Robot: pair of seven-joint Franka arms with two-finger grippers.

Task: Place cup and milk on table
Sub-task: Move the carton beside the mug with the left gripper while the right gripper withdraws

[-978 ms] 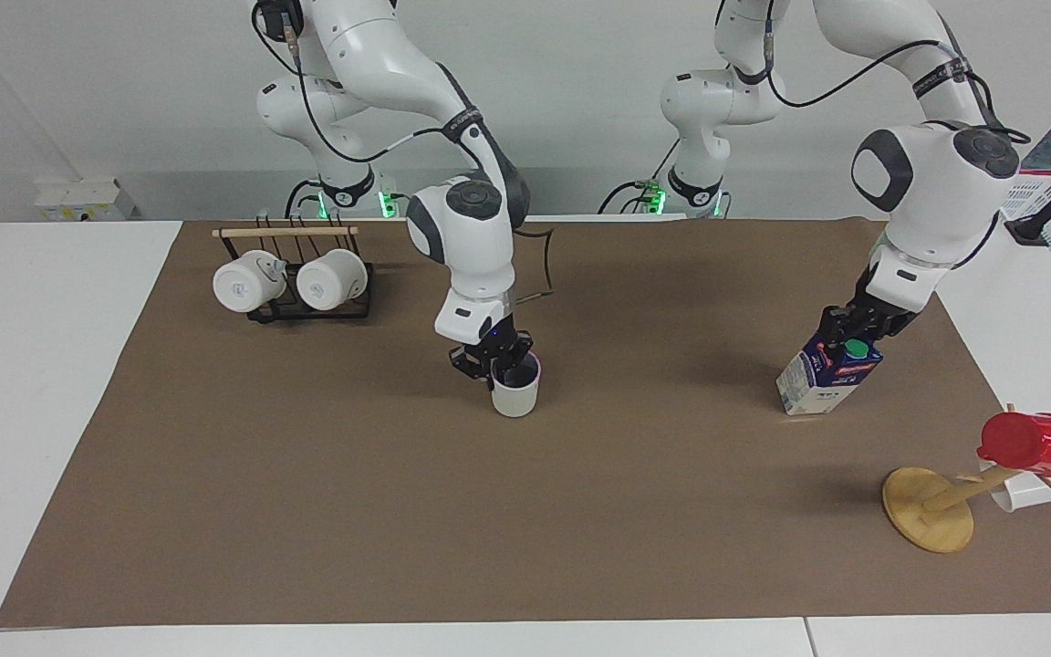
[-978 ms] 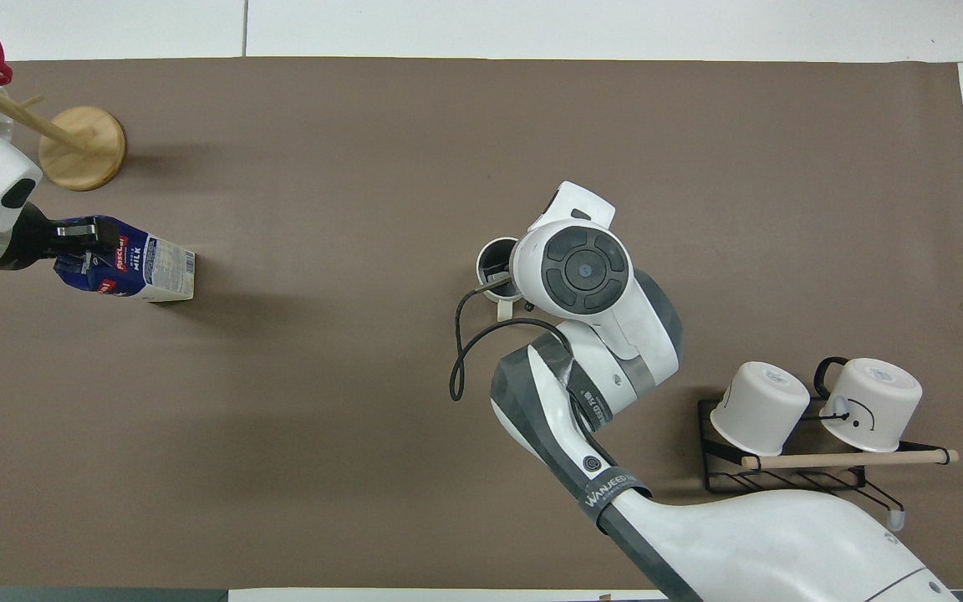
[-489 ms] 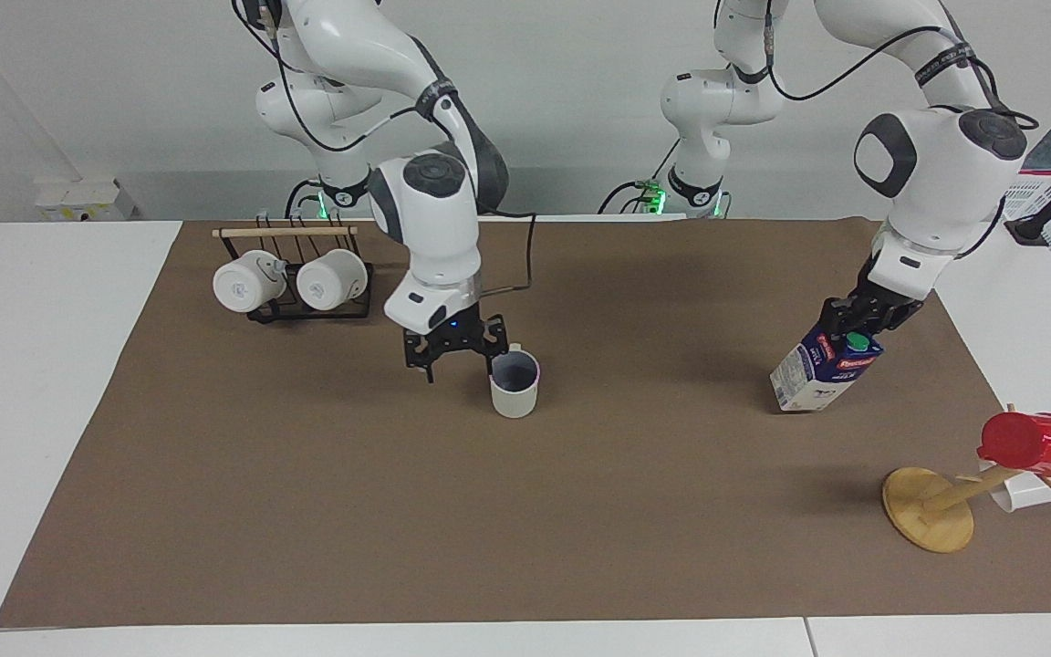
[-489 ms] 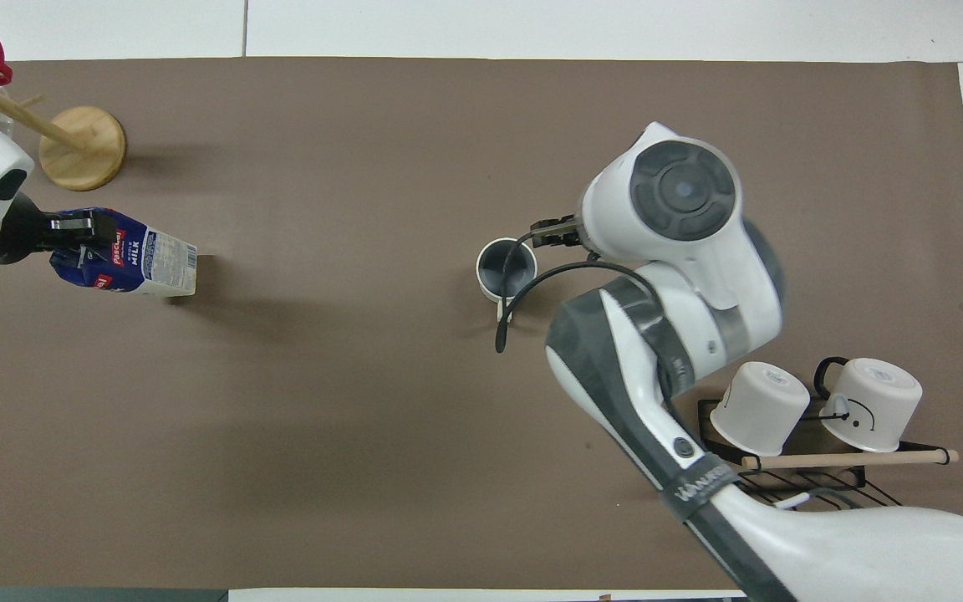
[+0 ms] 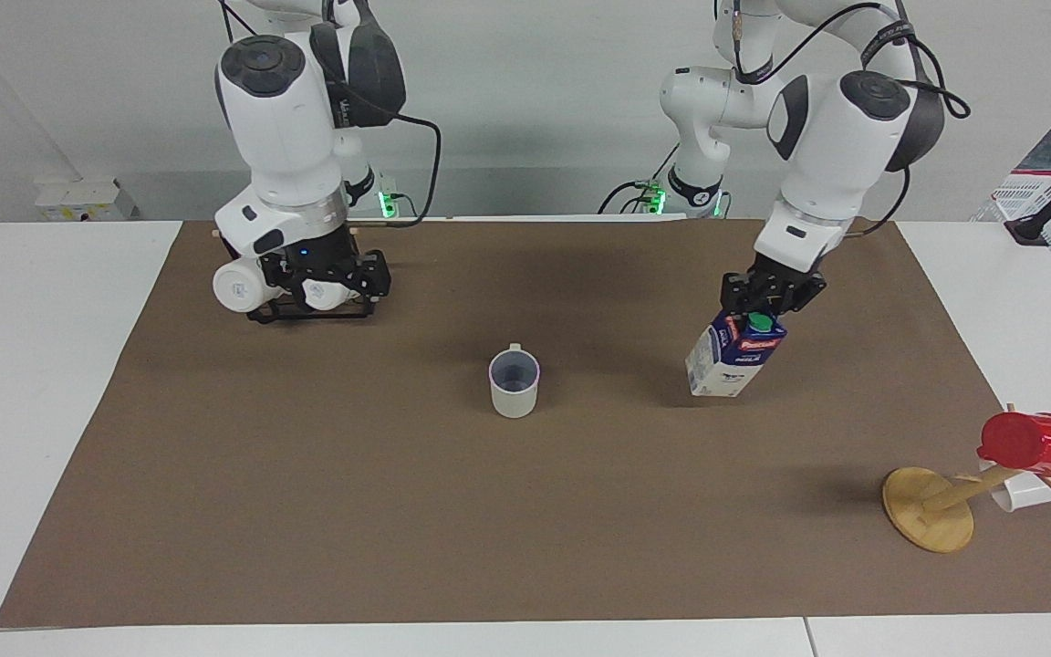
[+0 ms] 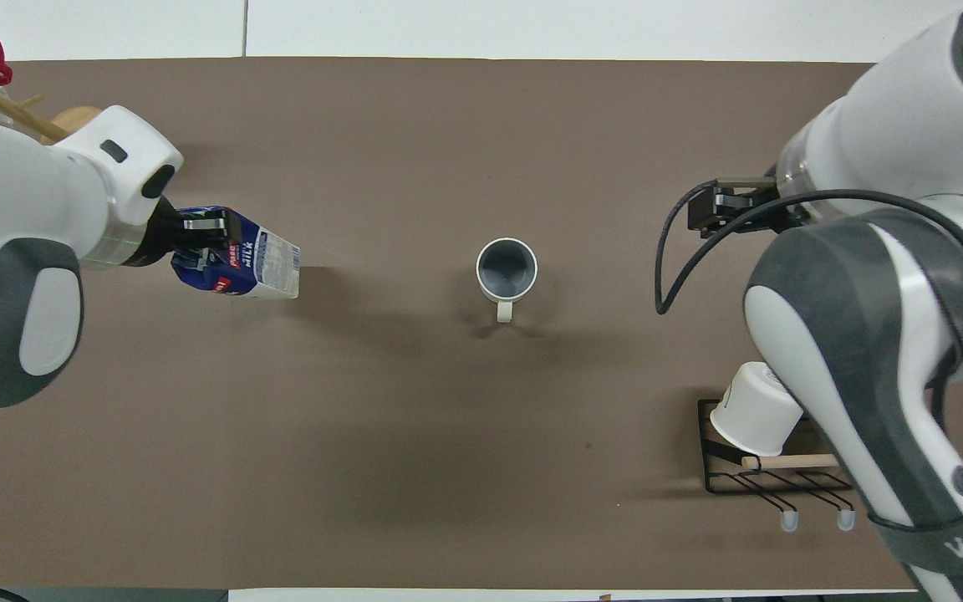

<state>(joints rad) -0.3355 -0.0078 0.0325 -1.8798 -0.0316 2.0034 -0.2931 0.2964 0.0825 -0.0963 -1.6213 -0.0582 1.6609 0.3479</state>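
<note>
Both our arms have moved: our right gripper (image 5: 325,278), open and empty, has left the cup (image 5: 515,384) mid-table (image 5: 306,511); our left gripper (image 5: 770,294) carries the milk carton (image 5: 733,354) cupward, clamped, tilted, so releasing it thus risks toppling.

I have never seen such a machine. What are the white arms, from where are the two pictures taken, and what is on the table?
These are two robot arms, each ending in a two-finger gripper. One picture faces them across the table; the other looks down from above them. On the brown paper sheet stands a grey cup, free. The left gripper is shut on a tilted milk carton by its top. The right gripper is open, raised over a black rack with white mugs. A wooden stand holds a red cup.
</note>
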